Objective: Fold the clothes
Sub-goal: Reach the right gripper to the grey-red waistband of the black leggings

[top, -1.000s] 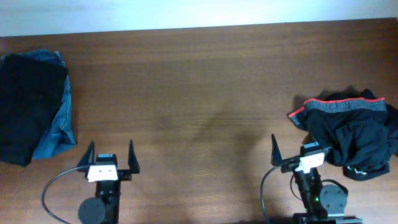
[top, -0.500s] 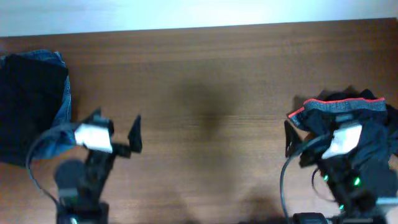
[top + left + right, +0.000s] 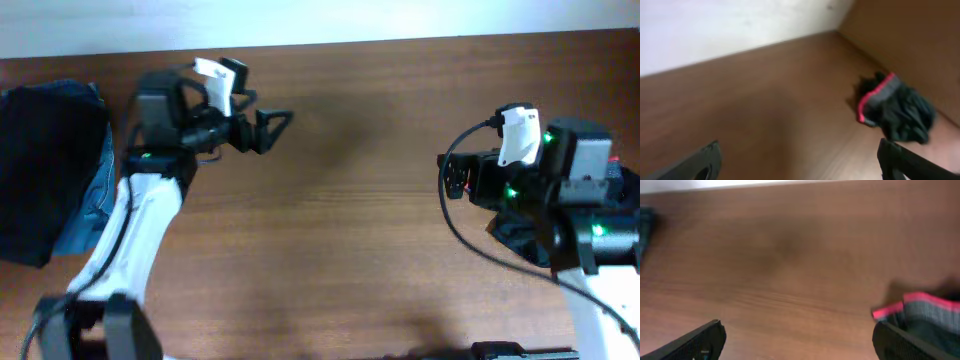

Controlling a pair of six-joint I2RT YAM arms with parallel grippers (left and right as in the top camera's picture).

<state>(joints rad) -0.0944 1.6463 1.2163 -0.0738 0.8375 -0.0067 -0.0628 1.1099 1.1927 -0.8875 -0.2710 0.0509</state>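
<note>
The right claw (image 3: 797,335) gapes empty just left of the bunched trousers (image 3: 895,107) on the surface (image 3: 350,250). Their waistband (image 3: 932,315) runs crosswise. The left claw (image 3: 272,132), also released, is well apart from them.

Brown wood-grain table (image 3: 360,260), horizontal grain, faint darker blotch near middle. Pale wall (image 3: 300,18) along far edge, straight seam with table, visible in wrist views too.
</note>
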